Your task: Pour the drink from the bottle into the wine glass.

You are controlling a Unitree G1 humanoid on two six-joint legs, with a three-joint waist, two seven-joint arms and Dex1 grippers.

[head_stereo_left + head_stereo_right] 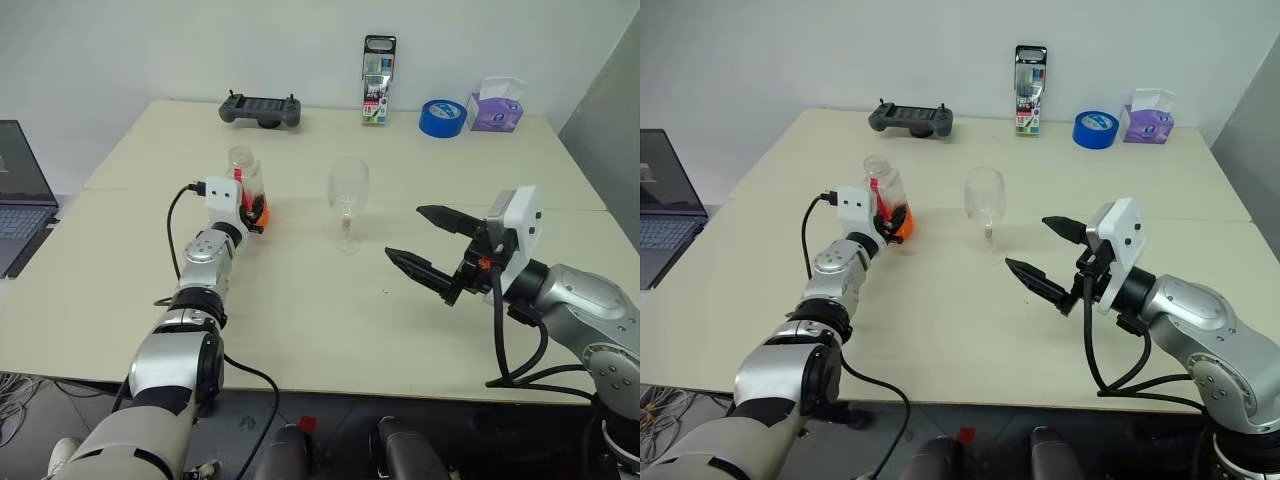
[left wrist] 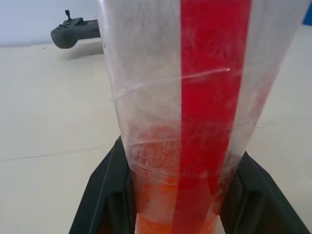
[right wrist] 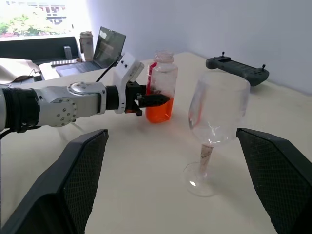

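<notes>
Our left gripper (image 3: 152, 101) is clamped on the lower part of the bottle (image 3: 160, 86), its black fingers (image 2: 105, 195) pressed against either side, level with the drink (image 3: 159, 110). Our right gripper (image 1: 425, 247) hangs spread wide and empty above the table (image 1: 300, 330), on the far side of the wine glass (image 1: 348, 201) from the bottle.

From large to small: the pale table carries everything. At its back edge sit a black controller (image 1: 261, 109), a tall dark box of markers (image 1: 378, 80), a roll of blue tape (image 1: 442, 117) and a purple tissue box (image 1: 497, 106), all well apart from the work. A laptop (image 1: 20, 195) stands off the table's left side. Nearer us, the bottle stands upright, uncapped as far as we can see, its red strip label facing the left wrist camera. The drink fills only the bottom part. The glass stands upright just to the right of the bottle, apart from it, and looks empty.

We judge the step in hand to be lifting the bottle clear for the pour. To do it well, we should keep the pinch firm but not crushing, since soft plastic sides may buckle. We should raise the bottle straight, carry its mouth over the glass rim, then tilt slowly. The glass is top-heavy on a thin stem, so we must not knock it.
</notes>
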